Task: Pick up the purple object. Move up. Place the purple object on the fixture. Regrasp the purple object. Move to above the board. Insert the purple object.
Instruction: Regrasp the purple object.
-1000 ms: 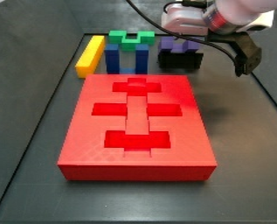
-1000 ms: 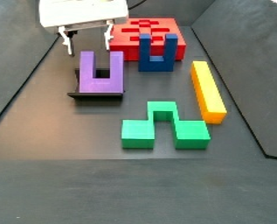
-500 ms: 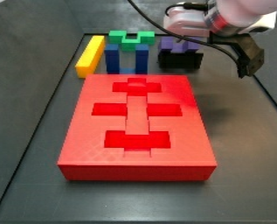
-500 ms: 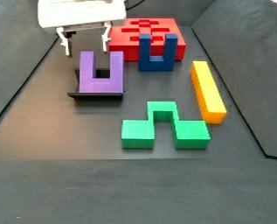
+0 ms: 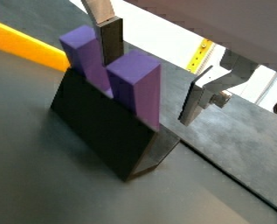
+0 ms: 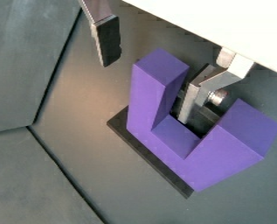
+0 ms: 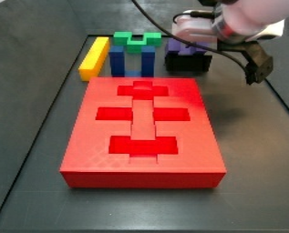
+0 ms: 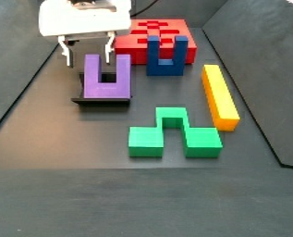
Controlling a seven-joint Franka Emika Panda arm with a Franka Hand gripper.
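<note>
Floor: a dark grey matte sheet [image 7: 25, 136] spans both side views, with no marks noted. A thin raised seam [image 7: 43, 118] runs along its side, and darker panels [image 8: 266, 56] slope up beyond a matching seam in a side view. Light: diffuse and overhead, giving a soft sheen on the near floor [image 8: 75, 185]. A pale white strip [image 5: 176, 39] lies past the floor's edge in a wrist view.
</note>
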